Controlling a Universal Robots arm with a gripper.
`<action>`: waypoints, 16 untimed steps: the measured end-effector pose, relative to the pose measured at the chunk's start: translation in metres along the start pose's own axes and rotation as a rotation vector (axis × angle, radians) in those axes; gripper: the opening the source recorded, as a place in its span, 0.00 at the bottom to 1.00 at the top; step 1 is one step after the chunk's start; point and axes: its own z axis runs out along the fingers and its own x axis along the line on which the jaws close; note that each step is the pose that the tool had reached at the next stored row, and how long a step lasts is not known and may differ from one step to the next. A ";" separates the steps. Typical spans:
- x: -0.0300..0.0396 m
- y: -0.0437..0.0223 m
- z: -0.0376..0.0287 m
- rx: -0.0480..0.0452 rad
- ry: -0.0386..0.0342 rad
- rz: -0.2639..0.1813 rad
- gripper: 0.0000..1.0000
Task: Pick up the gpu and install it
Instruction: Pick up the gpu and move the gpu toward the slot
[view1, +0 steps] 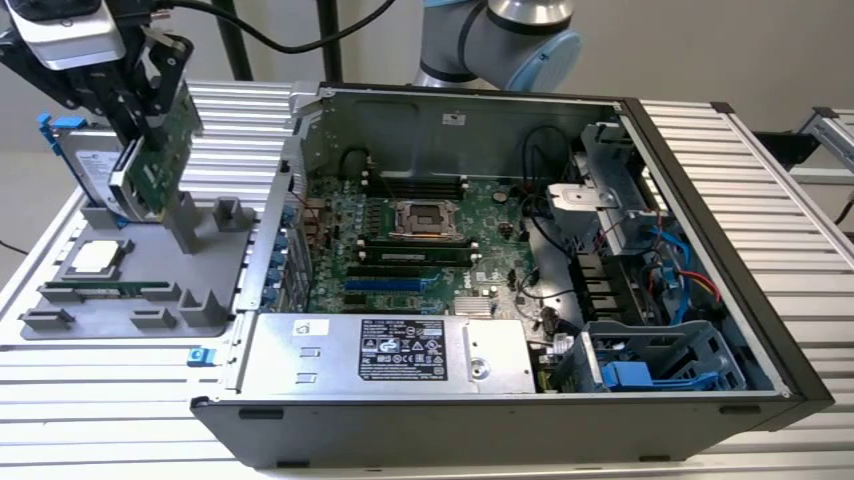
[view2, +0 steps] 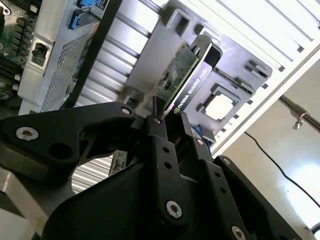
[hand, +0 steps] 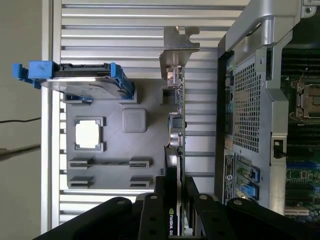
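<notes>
The gpu (view1: 160, 150) is held on edge at the exterior view's far left, with its lower edge in the air above the grey parts holder (view1: 200, 300). My gripper (view1: 134, 120) is shut on its upper edge. The second wrist view has the black fingers (view2: 160, 135) clamped on either side of the gpu (view2: 186, 75), green board on one face and black shroud on the other. Edge-on in the first wrist view, the gpu (hand: 176, 125) runs from my gripper (hand: 175, 197) to its silver bracket (hand: 178, 47).
The open computer case (view1: 694, 160) lies to the exterior view's right of the holder, motherboard (view1: 414, 250) and blue slots (view1: 387, 285) exposed. On the holder are a hard drive in a blue frame (view1: 80, 165), a processor chip (view1: 96, 257) and a memory stick (view1: 114, 290). The case wall (hand: 250, 100) is close beside the gpu.
</notes>
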 end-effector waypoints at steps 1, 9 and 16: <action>0.0000 0.0000 -0.0004 0.0000 0.0000 0.000 0.00; 0.0000 0.0001 -0.0030 0.0000 0.0000 0.000 0.00; 0.0000 0.0002 -0.0049 0.0000 -0.0001 0.000 0.00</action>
